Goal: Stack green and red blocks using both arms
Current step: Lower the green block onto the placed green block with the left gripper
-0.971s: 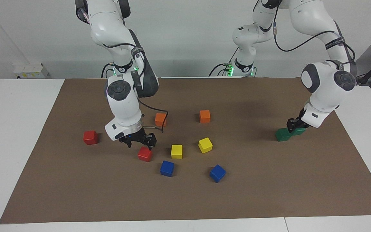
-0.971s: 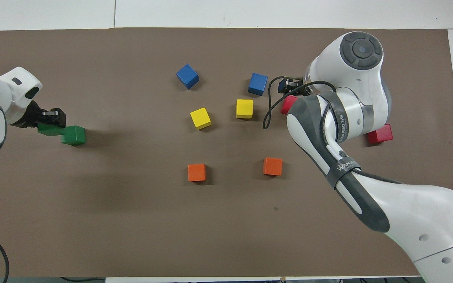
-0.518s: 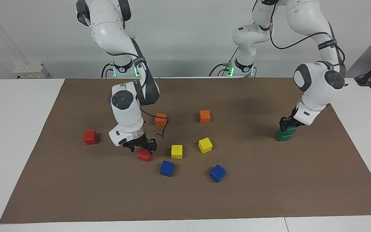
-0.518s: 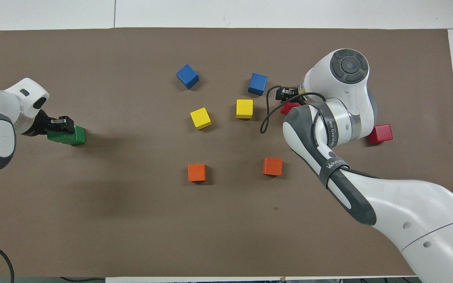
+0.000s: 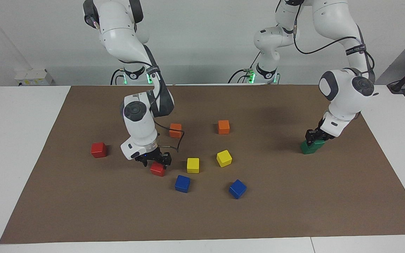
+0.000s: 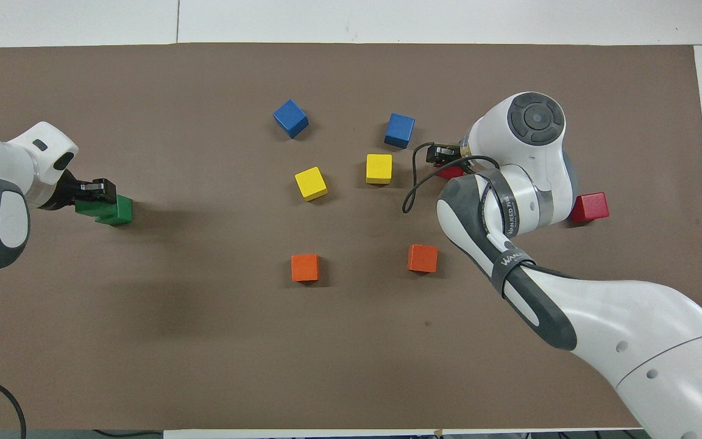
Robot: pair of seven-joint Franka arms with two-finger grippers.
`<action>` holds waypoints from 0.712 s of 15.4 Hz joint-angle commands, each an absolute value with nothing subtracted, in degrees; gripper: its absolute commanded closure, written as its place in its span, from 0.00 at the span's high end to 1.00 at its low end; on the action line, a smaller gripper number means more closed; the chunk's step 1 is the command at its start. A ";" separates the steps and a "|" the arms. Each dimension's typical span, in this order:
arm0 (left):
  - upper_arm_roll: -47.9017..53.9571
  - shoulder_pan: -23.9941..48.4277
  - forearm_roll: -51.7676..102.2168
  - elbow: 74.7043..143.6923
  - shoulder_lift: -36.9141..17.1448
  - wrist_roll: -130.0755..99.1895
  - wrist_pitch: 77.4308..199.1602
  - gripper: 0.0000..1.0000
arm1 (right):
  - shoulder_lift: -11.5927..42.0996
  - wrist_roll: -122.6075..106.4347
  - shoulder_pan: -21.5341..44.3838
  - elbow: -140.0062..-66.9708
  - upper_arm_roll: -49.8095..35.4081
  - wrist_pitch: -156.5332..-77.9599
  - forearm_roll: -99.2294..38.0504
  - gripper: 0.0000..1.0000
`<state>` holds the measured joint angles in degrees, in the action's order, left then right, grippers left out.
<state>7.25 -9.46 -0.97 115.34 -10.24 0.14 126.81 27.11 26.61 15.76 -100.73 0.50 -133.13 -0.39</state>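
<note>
Two yellow cubes [image 5: 193,165] beside right tool [image 5: 156,161], blue cubes [image 5: 182,183] close

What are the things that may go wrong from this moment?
1. The left gripper holds a green block on the lower green block, not squarely; released so, it may slip off.
2. The right gripper is down on a red block; a yellow block sits beside it and might be nudged.

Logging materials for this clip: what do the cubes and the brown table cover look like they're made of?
The red cube and the other cubes look like painted wood or hard plastic: crisp edges and soft highlights on their tops, though which cannot be told. The brown cover looks like matte paper or card, flat, without glare, with straight cut edges.
</note>
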 commanded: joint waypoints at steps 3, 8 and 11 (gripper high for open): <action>7.12 -10.90 -0.18 117.16 -9.05 2.46 128.85 0.00 | 25.75 27.42 15.38 -103.18 0.00 -134.47 -1.14 0.78; 7.12 -10.55 -0.18 117.16 -9.75 2.37 129.37 0.00 | 25.14 26.81 15.21 -102.75 0.00 -132.11 -1.06 0.00; 7.12 -10.28 -0.18 117.16 -10.02 2.46 129.81 0.00 | 22.51 23.84 13.98 -100.99 0.44 -126.15 -0.18 0.00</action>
<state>7.10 -10.26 -0.97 115.89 -10.53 1.22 128.05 25.78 26.33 15.37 -101.16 0.59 -130.32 -0.32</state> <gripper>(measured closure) 0.449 0.449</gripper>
